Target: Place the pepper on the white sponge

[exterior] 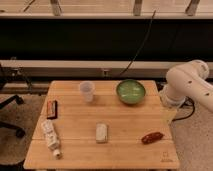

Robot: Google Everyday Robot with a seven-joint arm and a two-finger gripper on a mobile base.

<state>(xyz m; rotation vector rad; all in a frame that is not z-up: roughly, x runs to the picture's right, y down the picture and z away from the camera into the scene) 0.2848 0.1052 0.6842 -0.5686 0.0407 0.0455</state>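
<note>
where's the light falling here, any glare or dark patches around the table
Camera view: warm, even light on the table, no harsh glare on the pepper or white sponge; the green bowl has a faint sheen; the band behind the table is dark; the white arm is brightest, the gripper below it at the table's right edge.

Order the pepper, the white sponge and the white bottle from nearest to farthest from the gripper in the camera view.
From the gripper, at the right edge of the table:
1. Pepper, front right.
2. White sponge, middle front.
3. White bottle, front left, lying down.
</note>
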